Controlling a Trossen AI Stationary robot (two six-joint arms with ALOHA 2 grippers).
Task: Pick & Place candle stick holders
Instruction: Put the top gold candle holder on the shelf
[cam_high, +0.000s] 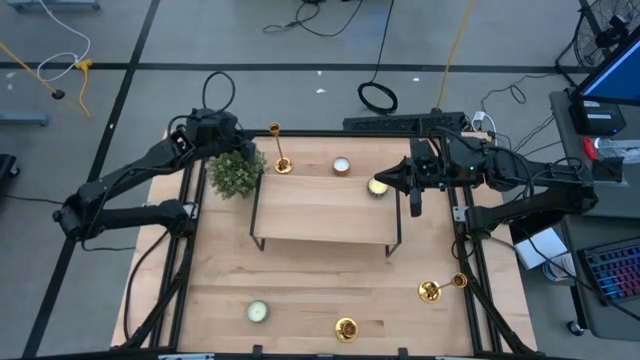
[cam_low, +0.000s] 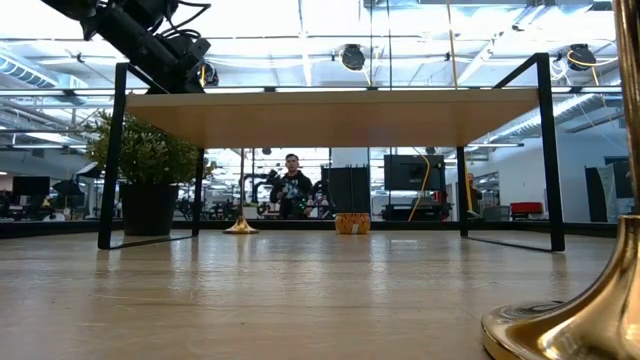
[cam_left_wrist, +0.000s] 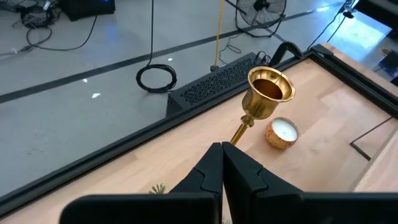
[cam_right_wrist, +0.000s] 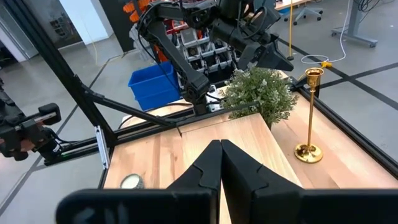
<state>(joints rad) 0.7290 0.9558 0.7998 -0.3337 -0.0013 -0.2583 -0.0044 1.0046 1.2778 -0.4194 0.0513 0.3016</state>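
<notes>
Three gold candle stick holders are on the table. One (cam_high: 281, 152) stands on its round base at the far edge, beside the green plant (cam_high: 235, 173). A second (cam_high: 440, 289) is near the right edge. A third (cam_high: 346, 328) stands on its base at the near edge, close in the low view (cam_low: 575, 315). My left gripper (cam_high: 250, 148) is shut and empty above the plant, and the far holder's cup (cam_left_wrist: 268, 91) is just ahead of it. My right gripper (cam_high: 384, 178) is shut and empty over the right end of the raised shelf (cam_high: 325, 212).
The wooden shelf on thin black legs (cam_low: 330, 115) stands mid-table. Tealights lie at the far edge (cam_high: 342, 165), by my right gripper (cam_high: 377, 186) and near the front left (cam_high: 258, 311). Black rails (cam_high: 470, 262) run along the table's sides. A person (cam_low: 292, 185) is far behind the table.
</notes>
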